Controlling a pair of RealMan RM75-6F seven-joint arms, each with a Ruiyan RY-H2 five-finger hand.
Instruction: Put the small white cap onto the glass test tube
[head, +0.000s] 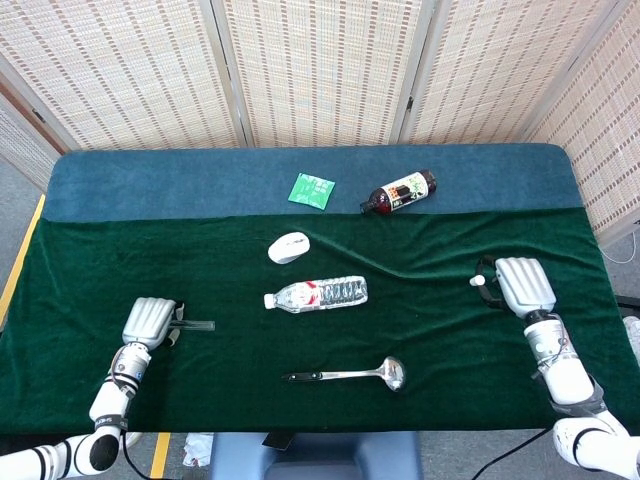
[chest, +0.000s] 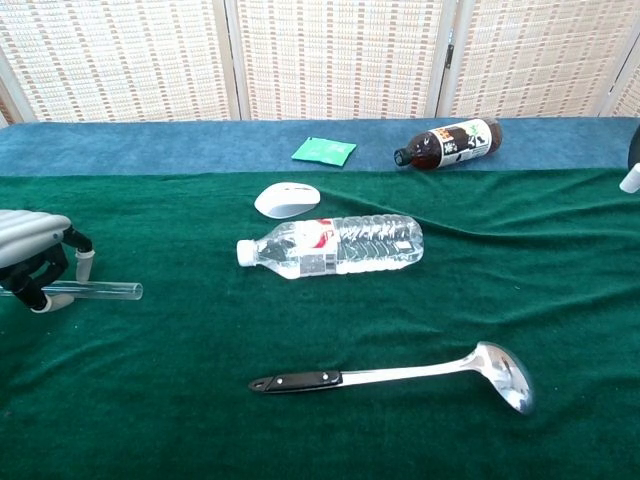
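Two robot hands work opposite ends of a green cloth (head: 420, 340) at a table w/ a blue strip along its far edge. At approx 8 o'clock the left hand (head: 148, 322) (chest: 30, 250) rests knuckles-up, fingers curled over the near end of the glass test tube (head: 196, 325) (chest: 100, 291), grasping it; the tube lies flat, its free end pointing toward table centre. At approx 4 o'clock the right hand (head: 522, 284) pinches the small white cap (head: 478, 281) (chest: 630, 180) at its fingertips, well apart from the tube; chest view shows only the cap and a dark finger part at the right frame edge.

Between the hands, across the middle: a clear plastic water bottle (head: 316, 294) (chest: 335, 245) on its side, cap end toward the left hand, and just beyond it at 11 o'clock a white computer mouse (head: 289, 247) (chest: 287, 200). Nearer the robot, approx 6 o'clock, a steel ladle (head: 350, 375) (chest: 400, 374) w/ black handle lies flat, bowl toward the right. On the blue strip at 12 o'clock: a green packet (head: 312, 190) (chest: 324, 150), and beside it toward 1 o'clock a dark bottle (head: 399, 192) (chest: 448, 142) on its side. Woven screens (head: 320, 70) close off the background
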